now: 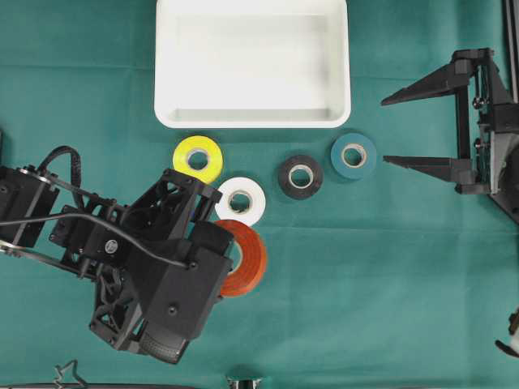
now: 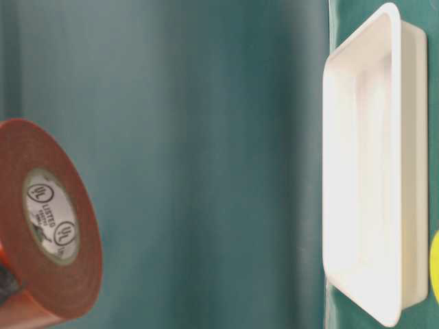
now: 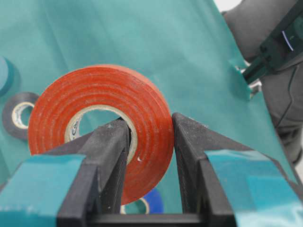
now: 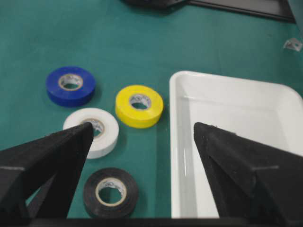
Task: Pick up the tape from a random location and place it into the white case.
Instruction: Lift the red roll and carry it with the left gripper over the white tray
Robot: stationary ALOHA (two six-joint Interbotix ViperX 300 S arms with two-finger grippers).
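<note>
Overall, the task stands at mid-course: a roll has been gripped, but nothing yet lies in the white case, whose floor shows bare in the overhead and right wrist views. The case sits at the far middle of the green tabletop, well apart from the held roll.

The left gripper has its jaws pinching the orange-red tape roll: one finger passes inside the core, the other presses the outer wall, so the roll's band is clamped between them. In the table-level view the roll appears clear of the cloth, which suggests it is lifted, though the overhead view alone does not settle this. What remains, by this reading, is the carry toward the far side and the release over the case.

The right gripper rests at the right edge with its jaws spread wide, holding nothing.

Five other rolls lie flat on the tabletop in a loose group just near of the case: yellow, white, black, teal and dark blue.

Writing: the paper core label of the held roll carries circular "UL" marks and the word "LISTED" in the table-level view; smaller print beside it is too fine to read. Core labels on the other rolls are illegible.
</note>
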